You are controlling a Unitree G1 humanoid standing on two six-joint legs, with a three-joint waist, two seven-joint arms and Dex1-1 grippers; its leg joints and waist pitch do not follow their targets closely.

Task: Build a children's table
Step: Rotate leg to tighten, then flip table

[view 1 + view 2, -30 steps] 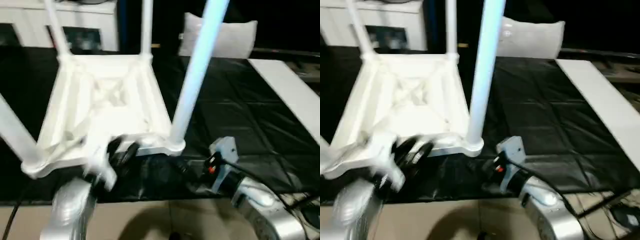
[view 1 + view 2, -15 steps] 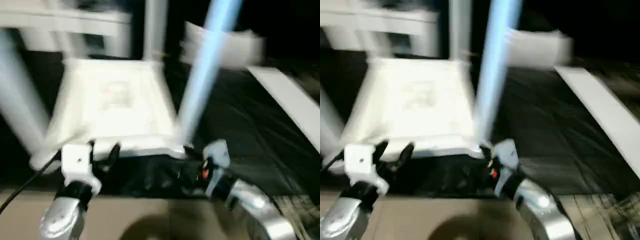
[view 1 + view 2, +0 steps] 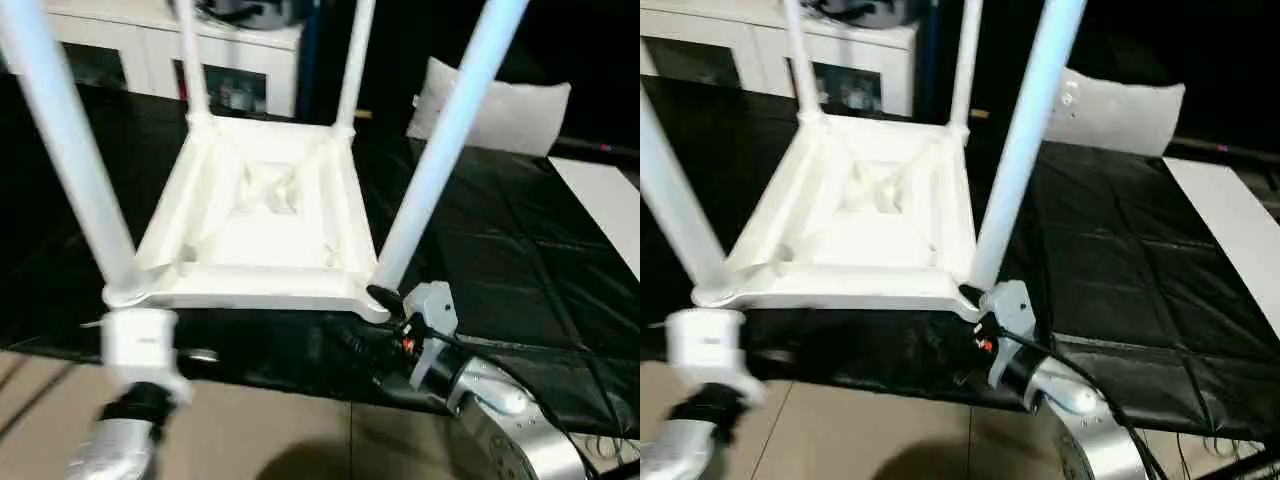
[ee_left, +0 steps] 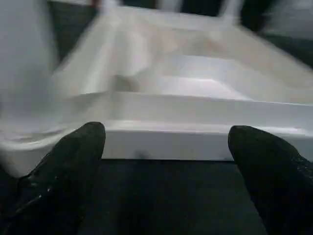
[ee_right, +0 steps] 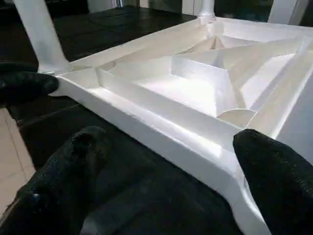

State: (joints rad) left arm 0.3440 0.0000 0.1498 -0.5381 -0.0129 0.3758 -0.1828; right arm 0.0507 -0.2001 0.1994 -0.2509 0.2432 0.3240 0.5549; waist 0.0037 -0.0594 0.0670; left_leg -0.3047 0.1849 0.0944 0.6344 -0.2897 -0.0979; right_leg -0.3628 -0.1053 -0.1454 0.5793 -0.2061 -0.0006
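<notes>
Standing upside down on the black surface (image 3: 480, 240), the white plastic children's table (image 3: 265, 225) has all four legs socketed; both tools, left (image 4: 166, 161) and right (image 5: 161, 176), are open-fingered at its near edge, suggesting assembly is nearly finished

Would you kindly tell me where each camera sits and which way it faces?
Left eye view: on the head, looking forward and down at the upturned table top with its legs; both forearms and the right tool show.
Right eye view: beside it, the same scene slightly offset.
Left wrist view: on the left wrist, looking along the open left tool at the top's near rim.
Right wrist view: on the right wrist, looking past the open right tool across the ribbed underside.
All share the table top.
</notes>
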